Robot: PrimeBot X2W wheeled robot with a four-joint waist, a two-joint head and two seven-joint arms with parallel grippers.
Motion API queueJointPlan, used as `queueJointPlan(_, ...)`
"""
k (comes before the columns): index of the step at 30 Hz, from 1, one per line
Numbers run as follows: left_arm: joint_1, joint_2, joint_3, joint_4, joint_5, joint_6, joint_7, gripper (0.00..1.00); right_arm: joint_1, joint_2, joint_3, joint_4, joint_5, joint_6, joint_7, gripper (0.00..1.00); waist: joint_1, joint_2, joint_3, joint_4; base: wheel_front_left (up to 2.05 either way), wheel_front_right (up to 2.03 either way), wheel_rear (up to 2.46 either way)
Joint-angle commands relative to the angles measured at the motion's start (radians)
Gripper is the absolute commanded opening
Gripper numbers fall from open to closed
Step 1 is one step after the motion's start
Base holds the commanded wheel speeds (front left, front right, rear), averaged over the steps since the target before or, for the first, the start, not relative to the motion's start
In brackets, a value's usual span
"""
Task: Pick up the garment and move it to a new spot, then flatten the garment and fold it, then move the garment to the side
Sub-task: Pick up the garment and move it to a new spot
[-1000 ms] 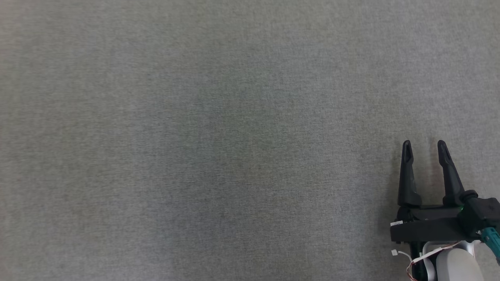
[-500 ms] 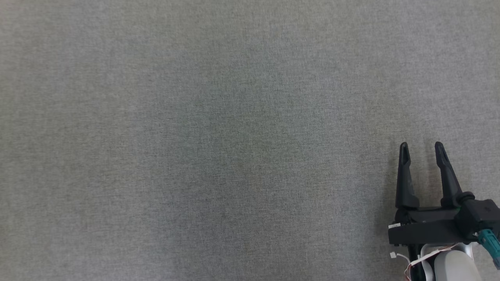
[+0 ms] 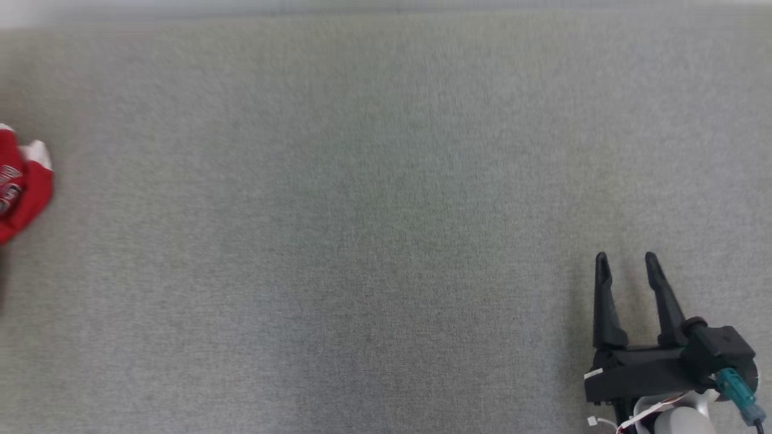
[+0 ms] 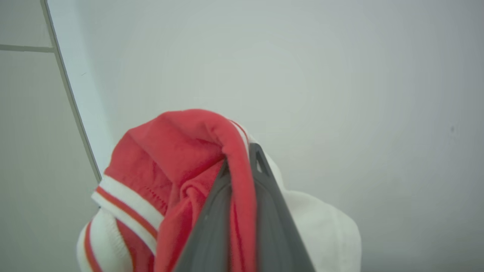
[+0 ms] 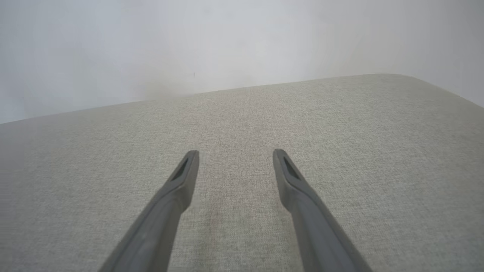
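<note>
Left wrist view, nearest first: the two dark fingers of the left gripper (image 4: 242, 158) are pressed narrowly together, and a fold of the soft red garment with white striped bands (image 4: 170, 151) is pinched between them. The rest of the cloth bunches around and below the fingers. A pinch on one fold is enough to carry so light a thing, but I judge that it leaves the garment crumpled, so the flattening is not yet begun. Behind it all is pale and blurred. A white strip (image 4: 75, 94) runs at the left, and I cannot tell what it is.

In the right wrist view, the right gripper (image 5: 236, 153) holds its fingers wide apart with nothing between them. It stands over the counter covered with grey-green woven cloth (image 5: 340, 151), and beyond the far edge of the counter is a plain pale wall (image 5: 242, 37). I think this arm waits to take a second corner when the spreading begins.

In the head view, the right gripper (image 3: 626, 259) is at the lower right, the counter (image 3: 386, 211) spreads beyond it, and the garment (image 3: 21, 187) shows at the far left edge, well apart from that gripper. The task seems to be in its first step, the carrying of the garment to a new spot, probably the middle of the counter.
</note>
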Motion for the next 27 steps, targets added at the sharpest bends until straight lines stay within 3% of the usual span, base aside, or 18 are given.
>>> queueJointPlan(1,-0.012,-0.005,-0.004,-0.016,0.010,-0.005,0.003,0.00,0.014,0.002,0.003,0.002,0.005,-0.002,-0.001,1.00,0.0001,0.0000,-0.056,0.016,0.00,0.00,0.00)
queueJointPlan(9,-0.069,-0.054,-0.113,-0.323,0.023,-0.029,0.114,0.00,0.021,0.002,0.040,0.040,0.066,-0.002,-0.001,1.00,0.0001,0.0000,-0.135,-0.060,0.00,0.00,0.00)
queueJointPlan(14,-0.091,-0.141,-0.217,-0.436,0.017,-0.042,0.170,0.00,0.028,0.002,0.052,0.057,0.091,-0.002,-0.001,1.00,0.0001,0.0000,-0.167,-0.134,0.00,0.00,0.00)
queueJointPlan(15,-0.093,-0.191,-0.263,-0.451,0.009,-0.047,0.181,0.00,0.031,0.002,0.053,0.060,0.097,-0.002,-0.001,1.00,0.0001,0.0000,-0.175,-0.161,0.00,0.00,0.00)
queueJointPlan(22,0.003,-0.358,-0.393,-0.414,-0.017,-0.034,0.172,0.00,0.042,0.002,0.057,0.068,0.114,-0.002,-0.001,1.00,0.0001,0.0000,-0.200,-0.250,0.00,0.00,0.00)
queueJointPlan(27,0.094,-0.423,-0.468,-0.344,-0.024,-0.044,0.152,0.00,0.044,0.002,0.067,0.073,0.116,-0.002,-0.001,1.00,0.0001,0.0000,-0.197,-0.284,0.00,0.00,0.00)
